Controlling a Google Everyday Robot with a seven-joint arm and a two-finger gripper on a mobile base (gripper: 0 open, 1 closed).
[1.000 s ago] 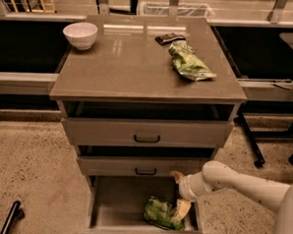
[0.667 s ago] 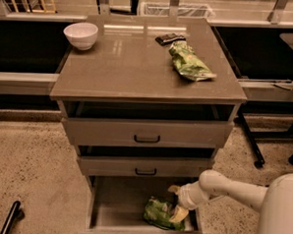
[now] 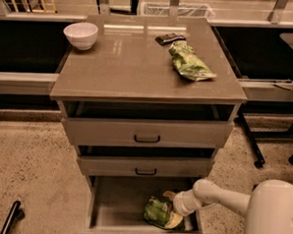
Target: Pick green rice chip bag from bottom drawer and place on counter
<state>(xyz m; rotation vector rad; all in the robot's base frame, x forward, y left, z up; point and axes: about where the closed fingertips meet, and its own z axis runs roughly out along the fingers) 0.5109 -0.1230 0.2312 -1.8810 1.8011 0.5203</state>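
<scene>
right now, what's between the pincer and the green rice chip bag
Nothing visible. In the camera view the pincer is down inside the bottom drawer, right at the green rice chip bag's right edge, with no gap showing between them.

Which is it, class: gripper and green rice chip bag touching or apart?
Cannot tell. In the camera view the gripper, inside the bottom drawer, overlaps the green rice chip bag's right edge; neither contact nor gap shows.

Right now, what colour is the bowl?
The bowl is white, camera view; gripper in the bottom drawer by the bag.
</scene>
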